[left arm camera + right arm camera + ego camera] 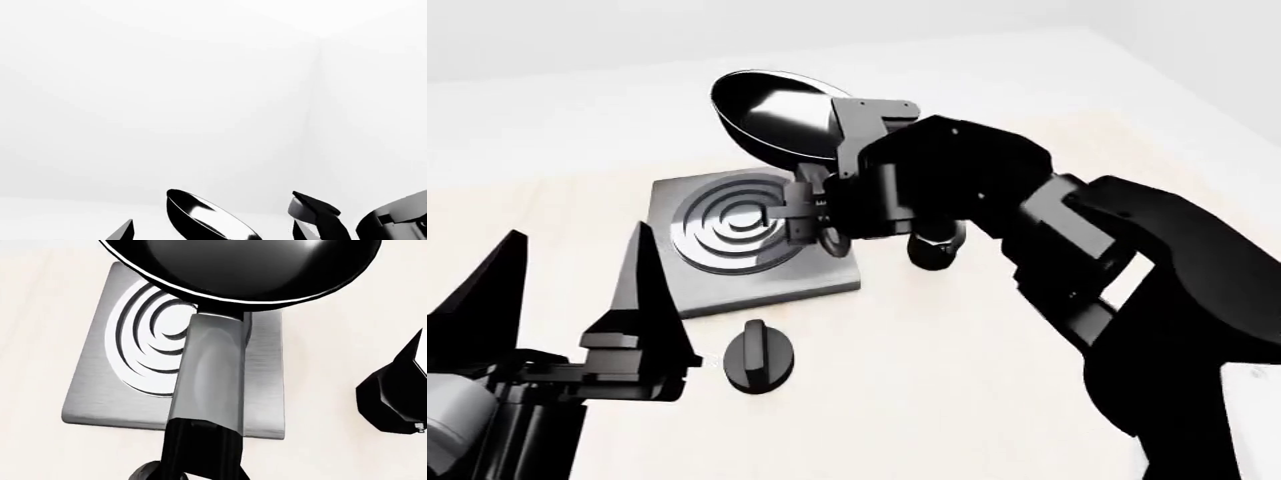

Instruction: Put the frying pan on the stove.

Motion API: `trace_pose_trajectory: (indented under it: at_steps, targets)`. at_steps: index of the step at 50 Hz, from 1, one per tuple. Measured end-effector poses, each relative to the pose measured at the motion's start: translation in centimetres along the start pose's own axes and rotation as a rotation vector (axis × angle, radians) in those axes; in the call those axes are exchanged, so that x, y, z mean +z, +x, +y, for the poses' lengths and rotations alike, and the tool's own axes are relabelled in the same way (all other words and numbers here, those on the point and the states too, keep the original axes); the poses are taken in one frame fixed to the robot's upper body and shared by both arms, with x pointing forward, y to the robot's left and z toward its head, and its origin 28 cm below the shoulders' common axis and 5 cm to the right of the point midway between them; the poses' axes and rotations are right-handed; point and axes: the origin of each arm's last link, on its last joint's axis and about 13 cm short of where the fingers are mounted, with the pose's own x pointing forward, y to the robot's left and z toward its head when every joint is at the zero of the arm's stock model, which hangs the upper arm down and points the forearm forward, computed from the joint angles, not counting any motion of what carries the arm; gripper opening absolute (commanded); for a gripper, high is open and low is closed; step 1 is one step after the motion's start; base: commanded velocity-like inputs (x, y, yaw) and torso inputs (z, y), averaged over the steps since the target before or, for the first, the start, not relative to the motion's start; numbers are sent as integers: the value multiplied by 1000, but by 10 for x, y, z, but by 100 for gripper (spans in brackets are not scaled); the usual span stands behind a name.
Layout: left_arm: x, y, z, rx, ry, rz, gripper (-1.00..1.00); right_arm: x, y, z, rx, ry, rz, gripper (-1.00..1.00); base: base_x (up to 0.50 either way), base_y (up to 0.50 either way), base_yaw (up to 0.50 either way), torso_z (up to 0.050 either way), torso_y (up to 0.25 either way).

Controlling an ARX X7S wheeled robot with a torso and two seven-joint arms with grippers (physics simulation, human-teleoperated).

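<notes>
The glossy black frying pan hangs tilted in the air over the far edge of the stove, a grey square plate with dark rings. My right gripper is shut on the pan's long handle, above the stove's right half. In the right wrist view the pan bowl fills the top and the stove lies under the handle. My left gripper is open and empty at the near left, short of the stove. The left wrist view shows the pan edge-on, far beyond that gripper's fingertips.
A small black round knob lies on the table just in front of the stove. The black moka pot stands right of the stove, mostly hidden behind my right arm in the head view. The table is pale wood.
</notes>
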Motion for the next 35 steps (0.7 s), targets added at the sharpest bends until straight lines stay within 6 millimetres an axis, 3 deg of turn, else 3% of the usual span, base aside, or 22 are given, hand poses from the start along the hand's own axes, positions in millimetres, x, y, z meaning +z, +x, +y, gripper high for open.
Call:
trace_pose_trajectory:
  at_steps: [35]
  targets:
    - [3, 0, 1, 5, -9, -7, 100, -26, 5, 9, -94, -170, 119, -100, 0, 0, 0, 1, 1]
